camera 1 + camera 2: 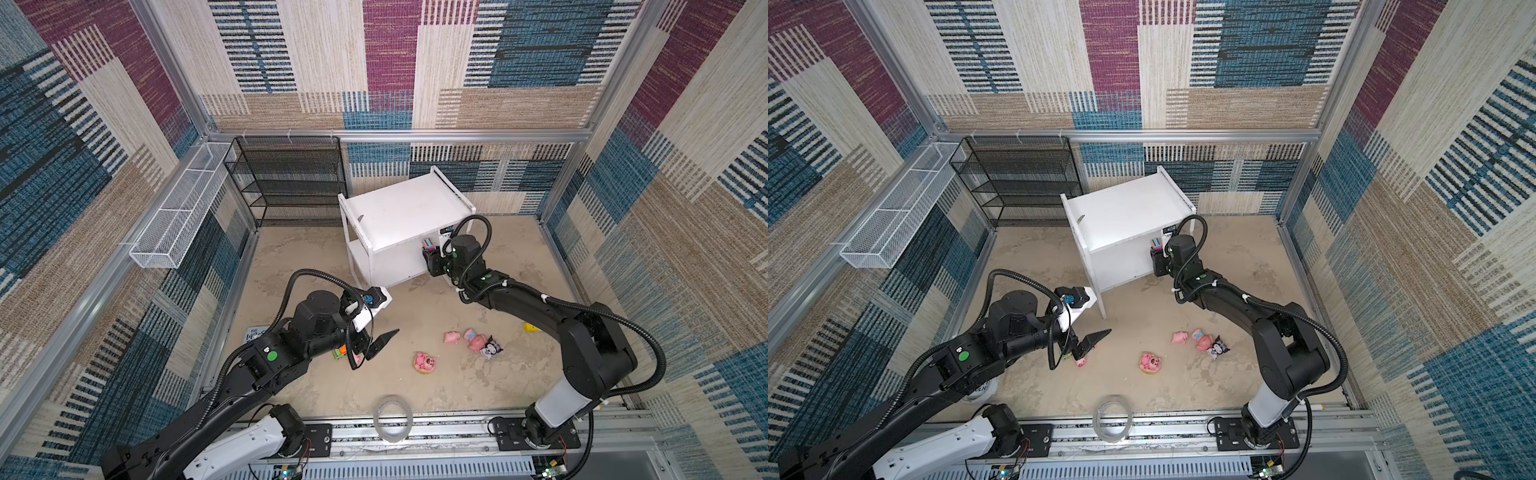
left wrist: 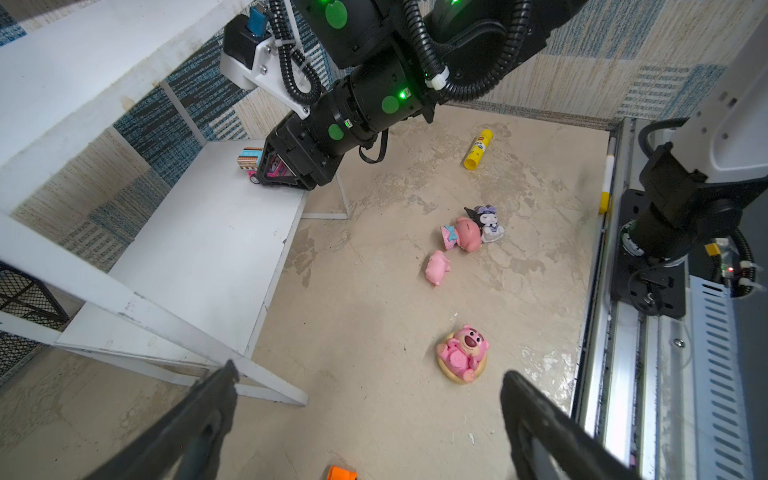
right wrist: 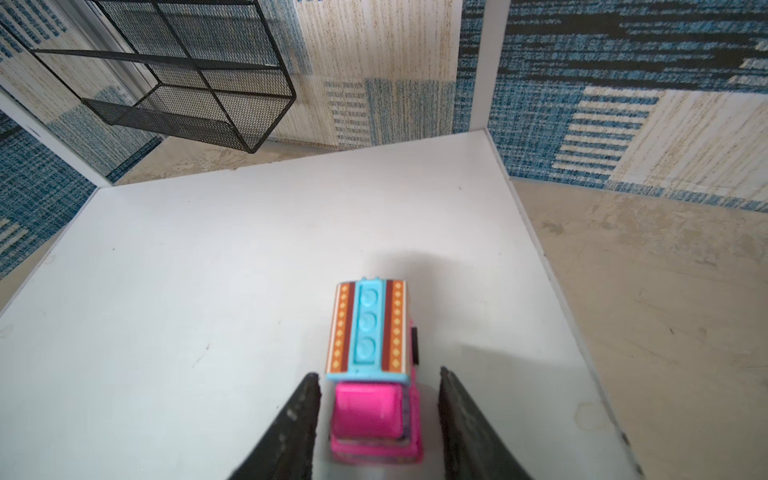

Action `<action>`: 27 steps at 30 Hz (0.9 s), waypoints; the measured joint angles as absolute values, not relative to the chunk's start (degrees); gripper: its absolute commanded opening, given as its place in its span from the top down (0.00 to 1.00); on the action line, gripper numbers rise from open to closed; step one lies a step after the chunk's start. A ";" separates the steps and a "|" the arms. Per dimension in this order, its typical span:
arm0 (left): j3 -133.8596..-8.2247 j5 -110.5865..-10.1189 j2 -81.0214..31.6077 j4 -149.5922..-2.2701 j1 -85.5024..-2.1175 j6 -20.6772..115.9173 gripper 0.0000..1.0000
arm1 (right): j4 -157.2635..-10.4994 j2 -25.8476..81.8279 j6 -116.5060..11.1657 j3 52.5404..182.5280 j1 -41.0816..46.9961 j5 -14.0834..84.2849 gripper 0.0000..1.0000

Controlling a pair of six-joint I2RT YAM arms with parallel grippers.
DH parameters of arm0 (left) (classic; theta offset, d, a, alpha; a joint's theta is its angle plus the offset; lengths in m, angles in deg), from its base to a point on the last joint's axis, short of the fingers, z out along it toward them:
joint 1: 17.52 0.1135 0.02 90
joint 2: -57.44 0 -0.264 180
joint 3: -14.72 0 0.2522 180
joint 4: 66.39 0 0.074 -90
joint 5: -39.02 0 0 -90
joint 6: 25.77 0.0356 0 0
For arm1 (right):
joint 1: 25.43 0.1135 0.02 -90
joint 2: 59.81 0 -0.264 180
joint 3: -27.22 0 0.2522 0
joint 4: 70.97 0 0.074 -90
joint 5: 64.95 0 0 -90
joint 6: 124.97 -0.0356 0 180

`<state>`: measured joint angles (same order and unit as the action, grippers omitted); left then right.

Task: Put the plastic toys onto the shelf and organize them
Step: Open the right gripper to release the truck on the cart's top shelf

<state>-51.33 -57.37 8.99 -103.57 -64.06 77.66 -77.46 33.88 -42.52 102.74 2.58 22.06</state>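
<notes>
"Hovering over the bench [image 2: 374, 291], the left tool [image 2: 370, 374] stands wide open, empty; the pink bear [image 2: 463, 353] lies near it."
"And the right tool [image 3: 379, 377]?"
"Farther back, its jaws parted either side of the pink car [image 3: 370, 332], not touching. The car sits on the lower board of the shelf [image 3: 208, 270]."

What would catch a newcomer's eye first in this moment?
The pink toy car with a blue and orange roof stands on the lower board of the white two-tier shelf, between the parted jaws of the right gripper. On the beige floor a pink plastic bear figure and other small toys lie loose, and the left gripper hangs open nearby.
</notes>
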 measured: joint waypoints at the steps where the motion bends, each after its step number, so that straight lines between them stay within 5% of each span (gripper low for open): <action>1: -51.33 -57.37 8.97 -103.55 -64.06 77.66 0.01 | -77.49 33.68 -42.52 102.59 2.58 22.06 0.50; 27: -51.92 -57.51 6.21 -103.57 -64.00 77.48 0.01 | -76.66 21.86 -42.13 90.89 2.58 25.43 0.34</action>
<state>-51.92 -57.51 6.21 -103.57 -64.00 77.48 -76.66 21.86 -42.13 90.89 2.58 25.43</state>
